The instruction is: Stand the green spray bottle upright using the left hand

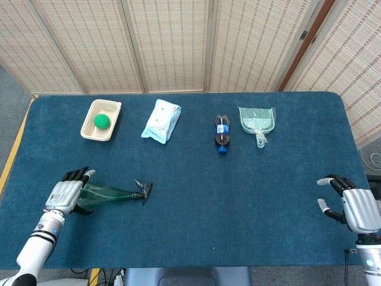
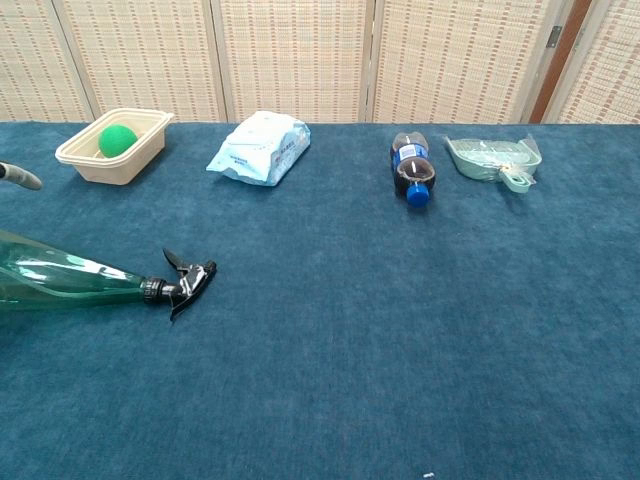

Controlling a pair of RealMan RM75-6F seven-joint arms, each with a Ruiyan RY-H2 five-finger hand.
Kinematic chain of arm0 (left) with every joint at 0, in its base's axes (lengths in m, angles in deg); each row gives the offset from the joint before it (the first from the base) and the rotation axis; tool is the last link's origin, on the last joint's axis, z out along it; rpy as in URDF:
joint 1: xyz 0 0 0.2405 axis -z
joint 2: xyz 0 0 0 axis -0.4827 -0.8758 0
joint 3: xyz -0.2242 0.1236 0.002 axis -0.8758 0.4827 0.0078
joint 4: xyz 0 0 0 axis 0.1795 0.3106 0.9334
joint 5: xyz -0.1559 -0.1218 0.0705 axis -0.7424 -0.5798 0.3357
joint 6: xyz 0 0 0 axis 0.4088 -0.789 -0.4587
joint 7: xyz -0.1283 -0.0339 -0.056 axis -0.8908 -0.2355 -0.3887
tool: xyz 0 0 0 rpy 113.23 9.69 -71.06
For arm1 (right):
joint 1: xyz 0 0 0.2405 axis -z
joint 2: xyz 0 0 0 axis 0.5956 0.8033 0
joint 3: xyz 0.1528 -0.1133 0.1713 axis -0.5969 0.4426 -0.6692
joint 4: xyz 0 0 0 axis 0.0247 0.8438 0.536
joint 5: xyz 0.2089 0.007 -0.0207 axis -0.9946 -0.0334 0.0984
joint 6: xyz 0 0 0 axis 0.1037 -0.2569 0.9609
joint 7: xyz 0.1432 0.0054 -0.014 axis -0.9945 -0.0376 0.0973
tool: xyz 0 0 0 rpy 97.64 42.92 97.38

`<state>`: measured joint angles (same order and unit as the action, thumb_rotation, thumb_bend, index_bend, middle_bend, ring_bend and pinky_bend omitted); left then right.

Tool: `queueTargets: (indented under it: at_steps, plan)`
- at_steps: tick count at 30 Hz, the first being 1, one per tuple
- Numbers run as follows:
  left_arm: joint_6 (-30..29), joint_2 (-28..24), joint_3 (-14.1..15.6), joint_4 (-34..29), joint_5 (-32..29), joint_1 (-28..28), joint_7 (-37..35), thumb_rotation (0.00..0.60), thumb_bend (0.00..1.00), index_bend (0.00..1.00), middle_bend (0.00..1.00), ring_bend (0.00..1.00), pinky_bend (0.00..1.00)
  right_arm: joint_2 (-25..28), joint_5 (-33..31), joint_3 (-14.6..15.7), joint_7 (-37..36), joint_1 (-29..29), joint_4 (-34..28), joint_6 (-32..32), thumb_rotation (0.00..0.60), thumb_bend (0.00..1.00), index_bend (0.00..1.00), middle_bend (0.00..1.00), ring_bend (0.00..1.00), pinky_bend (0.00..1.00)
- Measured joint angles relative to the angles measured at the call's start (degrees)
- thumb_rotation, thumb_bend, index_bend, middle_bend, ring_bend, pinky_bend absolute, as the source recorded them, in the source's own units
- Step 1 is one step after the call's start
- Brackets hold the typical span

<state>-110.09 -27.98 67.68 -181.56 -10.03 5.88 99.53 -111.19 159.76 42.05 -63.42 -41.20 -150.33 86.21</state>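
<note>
At the near left of the table [image 1: 196, 214], the left hand [image 1: 67, 193] lies over the base end of the green spray bottle [image 1: 110, 193] with fingers spread; whether it grips cannot be told. Bottle on its side (black nozzle pointing right). Right hand [image 1: 355, 205] hangs at the near right edge, fingers curled apart, holding nothing. Farther back: cola bottle [image 1: 221, 133], wipes pack [image 1: 161, 120].

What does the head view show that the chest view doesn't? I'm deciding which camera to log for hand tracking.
Only the head view shows the left hand over the base of the green spray bottle and the right hand near the table edge. The chest view adds only a side-on look, with one fingertip at its left edge. Both show the bottle lying flat.
</note>
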Motion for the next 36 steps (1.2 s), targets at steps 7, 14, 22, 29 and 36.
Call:
queueTargets:
  at_steps: [7,14,22,29,36]
  plan:
    - [1.10,4.07,-0.13,2.04,-3.83,3.43,5.38,0.600,0.00,0.00,0.00,0.00,0.00,0.11,-0.28,0.15,-0.64,0.53,0.48,0.25,0.600,0.24,0.42,0.39,0.38,0.81]
    - [-0.16,8.16,-0.30,3.70,-9.71,6.61,10.59,0.600,0.00,0.01,0.00,0.00,0.00,-0.04,-0.32,0.22,-1.44,0.83,1.19,0.44,0.600,0.24,0.42,0.39,0.38,0.81]
    - [-2.44,12.12,-0.41,5.62,-12.70,8.93,14.52,0.600,0.00,0.21,0.12,0.00,0.00,-0.28,-0.34,0.29,-1.84,0.90,1.65,0.24,0.600,0.24,0.42,0.40,0.38,0.81]
    - [-1.94,14.07,-0.24,7.56,-15.32,10.34,16.06,0.600,0.00,0.29,0.18,0.00,0.00,-0.35,-0.40,0.35,-2.18,0.98,1.91,0.08,0.600,0.24,0.42,0.40,0.38,0.81]
    - [-1.78,15.63,-0.06,9.67,-17.09,11.31,17.04,0.600,0.00,0.32,0.20,0.00,0.00,-0.52,-0.54,0.47,-2.54,1.07,2.27,-0.22,0.600,0.24,0.42,0.40,0.38,0.81]
